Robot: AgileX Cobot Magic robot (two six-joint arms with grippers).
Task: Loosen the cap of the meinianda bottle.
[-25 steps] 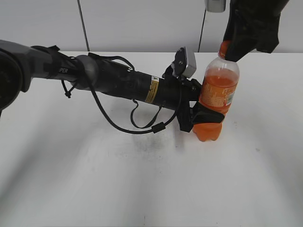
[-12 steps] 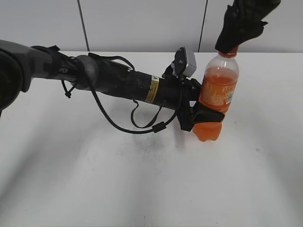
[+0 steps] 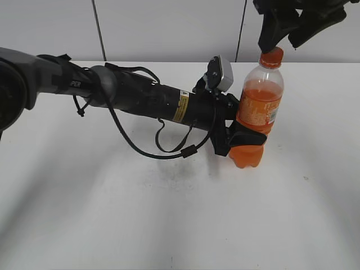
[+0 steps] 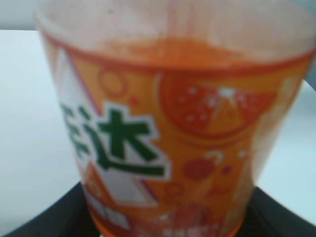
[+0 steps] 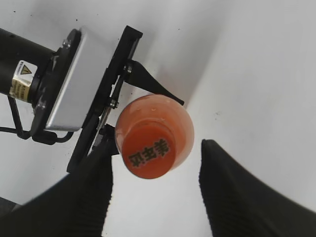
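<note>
Right gripper [image 3: 288, 35] hovers parted above the cap [image 3: 271, 57].

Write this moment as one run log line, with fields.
left gripper: shut on meinianda bottle | right gripper: open above cap | bottle: upright

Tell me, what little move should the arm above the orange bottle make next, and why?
Probably lower a little and close on the cap again to keep turning it. The right gripper hangs open above the cap, its fingers apart and not touching it, while the left gripper clamps the meinianda bottle upright on the table. Whether the cap is loose enough, the pictures cannot show; if so, it should lift clear instead.
</note>
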